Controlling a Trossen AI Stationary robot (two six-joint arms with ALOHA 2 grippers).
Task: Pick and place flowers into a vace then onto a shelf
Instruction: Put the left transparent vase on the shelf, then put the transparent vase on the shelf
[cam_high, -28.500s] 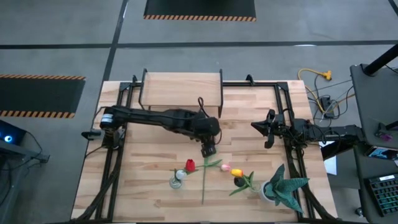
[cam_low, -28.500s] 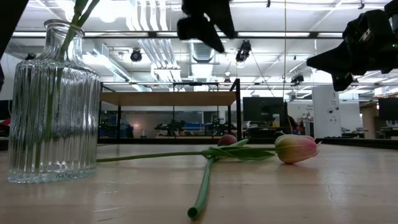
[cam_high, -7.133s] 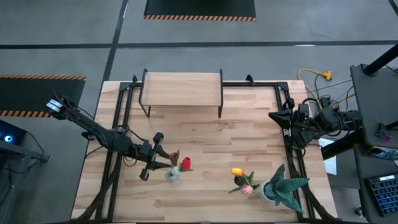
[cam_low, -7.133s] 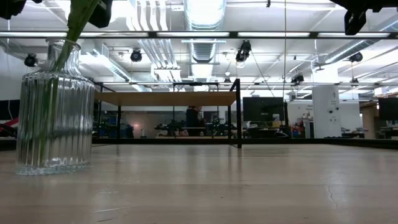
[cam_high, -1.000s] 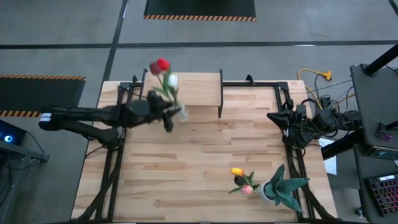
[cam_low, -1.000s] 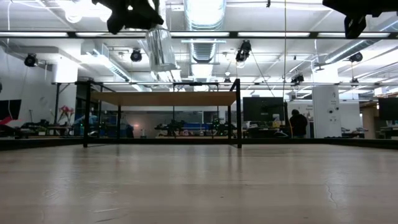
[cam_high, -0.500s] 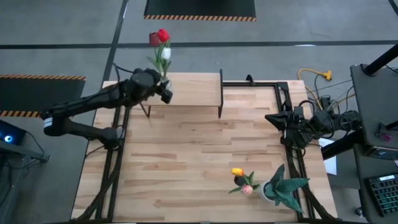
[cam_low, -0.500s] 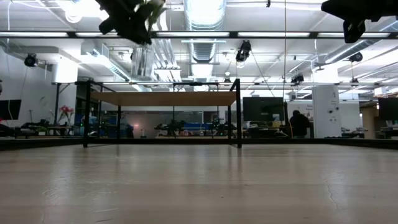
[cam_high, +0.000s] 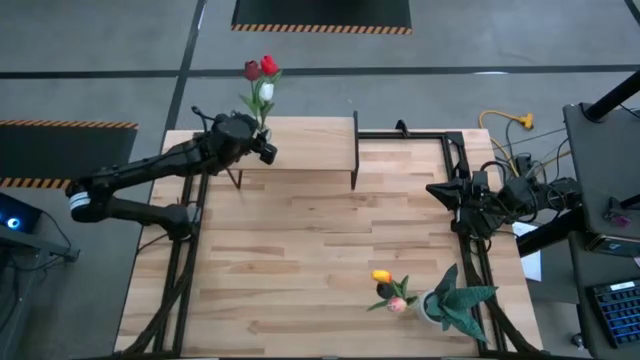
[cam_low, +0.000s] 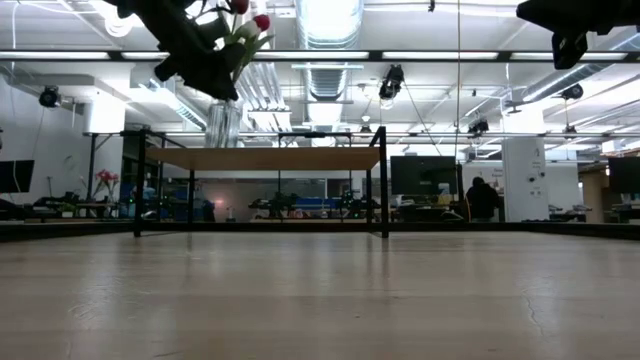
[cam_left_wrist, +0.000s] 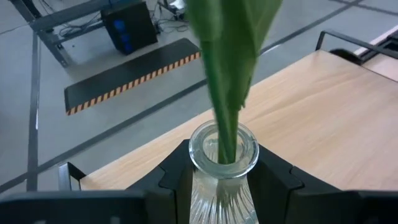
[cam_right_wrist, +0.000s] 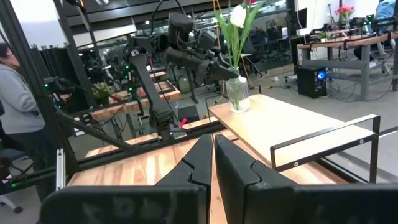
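— Where is the left hand (cam_high: 262, 150) at this moment?

— Over the left end of the shelf (cam_high: 300, 140), at the far side of the bench (cam_high: 320, 240). Its fingers (cam_left_wrist: 273, 180) are clamped on the neck of a ribbed glass vase (cam_left_wrist: 222, 168), one on each side.

— And the vase, is it down on the plank?

— From the low view the vase (cam_low: 222, 123) looks to be at the level of the shelf top (cam_low: 270, 158), directly below the hand, but I cannot tell whether its base touches the wood. It stands upright.

— What is in it?

— Flowers (cam_high: 260, 80): a red head, a dark maroon head and a white one, rising on green stems above the hand. In the left wrist view the stems and leaves (cam_left_wrist: 227, 68) go straight down into the mouth of the vase.

— The other flowers?

— A yellow, a dark and a pink one (cam_high: 390, 290) lie on the bench well away from the left hand, at the near right, just beside a spiky green plant (cam_high: 455, 300).

— And the right hand?

— The right hand (cam_high: 437, 192) waits at the right edge of the bench, well apart from the shelf, fingers (cam_right_wrist: 193, 168) pressed together with nothing between them.
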